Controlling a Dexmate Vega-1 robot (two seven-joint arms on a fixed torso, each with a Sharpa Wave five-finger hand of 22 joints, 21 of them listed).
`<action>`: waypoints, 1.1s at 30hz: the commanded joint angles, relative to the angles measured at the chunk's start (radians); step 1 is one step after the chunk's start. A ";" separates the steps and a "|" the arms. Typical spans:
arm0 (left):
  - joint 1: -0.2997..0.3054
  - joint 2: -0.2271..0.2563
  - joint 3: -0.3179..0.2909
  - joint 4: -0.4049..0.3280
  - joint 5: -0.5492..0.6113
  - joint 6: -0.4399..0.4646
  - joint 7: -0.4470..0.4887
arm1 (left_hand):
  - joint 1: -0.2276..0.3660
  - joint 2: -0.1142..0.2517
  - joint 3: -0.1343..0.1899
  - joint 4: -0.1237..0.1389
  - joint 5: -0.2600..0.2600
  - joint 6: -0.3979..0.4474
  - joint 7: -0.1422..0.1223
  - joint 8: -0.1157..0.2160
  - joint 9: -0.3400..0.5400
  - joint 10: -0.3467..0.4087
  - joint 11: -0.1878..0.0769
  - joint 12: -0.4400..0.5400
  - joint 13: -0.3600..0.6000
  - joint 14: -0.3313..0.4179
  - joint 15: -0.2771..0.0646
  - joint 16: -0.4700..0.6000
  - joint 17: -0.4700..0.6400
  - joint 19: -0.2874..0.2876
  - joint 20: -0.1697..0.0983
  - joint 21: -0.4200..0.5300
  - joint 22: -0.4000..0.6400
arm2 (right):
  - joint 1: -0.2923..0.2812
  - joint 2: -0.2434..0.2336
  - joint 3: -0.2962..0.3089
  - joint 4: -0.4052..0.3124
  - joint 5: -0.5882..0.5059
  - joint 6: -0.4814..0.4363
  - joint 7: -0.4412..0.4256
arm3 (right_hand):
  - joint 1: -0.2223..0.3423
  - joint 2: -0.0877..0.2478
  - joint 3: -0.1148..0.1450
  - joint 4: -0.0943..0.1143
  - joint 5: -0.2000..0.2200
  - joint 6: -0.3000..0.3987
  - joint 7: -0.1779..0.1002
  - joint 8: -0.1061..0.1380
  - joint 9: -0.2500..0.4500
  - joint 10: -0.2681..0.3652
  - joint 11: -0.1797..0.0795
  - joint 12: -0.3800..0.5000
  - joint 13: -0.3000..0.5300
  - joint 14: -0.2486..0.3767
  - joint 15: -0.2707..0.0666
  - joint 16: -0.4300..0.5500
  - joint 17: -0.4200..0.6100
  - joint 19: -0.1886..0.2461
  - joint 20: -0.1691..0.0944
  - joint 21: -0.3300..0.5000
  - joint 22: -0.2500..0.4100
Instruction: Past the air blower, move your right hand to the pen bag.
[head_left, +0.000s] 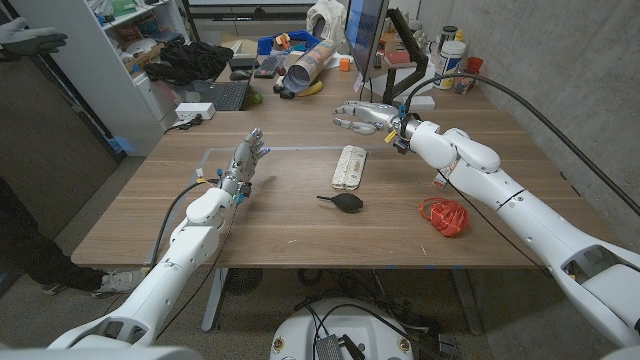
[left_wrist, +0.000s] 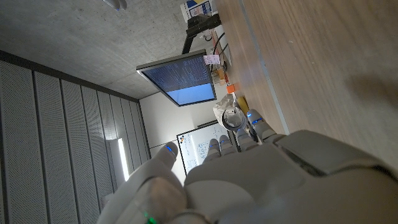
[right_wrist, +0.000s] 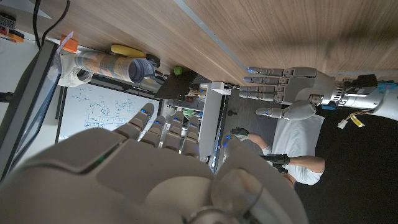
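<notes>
Fingers spread and holding nothing, my right hand hovers over the far part of the bench, beyond the pen bag. That bag lies flat on the wood, nearer the robot than the hand and a little to its left. Just past the bag toward me sits the black air blower. My left hand is held level with open fingers, well apart from both, gripping nothing.

Your right hand reaches forward, fingers straight and apart, holding nothing. Your left hand is held level, fingers forward and spread, empty.
</notes>
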 joint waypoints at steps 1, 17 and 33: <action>0.002 0.000 0.000 0.004 0.000 0.002 -0.002 | 0.001 0.059 -0.002 0.002 0.004 0.001 -0.001 0.000 0.006 0.007 -0.005 0.003 0.006 0.006 -0.034 0.001 0.002 -0.009 -0.061 -0.003 0.003 | 0.000 0.000 -0.009 -0.004 -0.020 -0.015 0.006 | 0.003 0.052 0.002 0.012 -0.002 0.009 -0.002 0.000 0.005 0.004 -0.008 -0.006 0.005 0.006 -0.055 0.005 0.004 0.001 -0.097 -0.007 0.002; 0.010 0.002 0.000 -0.011 0.003 0.002 0.004 | 0.001 0.059 -0.002 0.002 0.004 0.002 -0.001 -0.001 0.006 0.005 -0.004 0.002 0.006 0.006 -0.034 0.001 0.002 -0.008 -0.061 -0.006 0.004 | -0.004 -0.009 -0.016 -0.013 -0.035 -0.014 0.018 | -0.008 0.054 -0.001 0.024 -0.003 0.011 -0.006 -0.001 0.006 0.007 -0.008 -0.007 0.005 0.007 -0.058 0.006 0.006 0.004 -0.100 -0.010 0.002; 0.013 0.004 0.001 -0.018 0.003 0.005 0.005 | 0.001 0.060 -0.002 0.002 0.004 0.002 0.000 -0.001 0.006 0.006 -0.002 0.002 0.006 0.006 -0.034 0.001 0.002 -0.007 -0.060 -0.008 0.004 | -0.005 -0.007 -0.025 -0.013 -0.053 -0.025 0.032 | -0.008 0.054 -0.001 0.026 -0.002 0.012 -0.006 -0.002 0.006 0.009 -0.011 -0.009 0.005 0.008 -0.060 0.006 0.004 0.005 -0.101 -0.014 0.003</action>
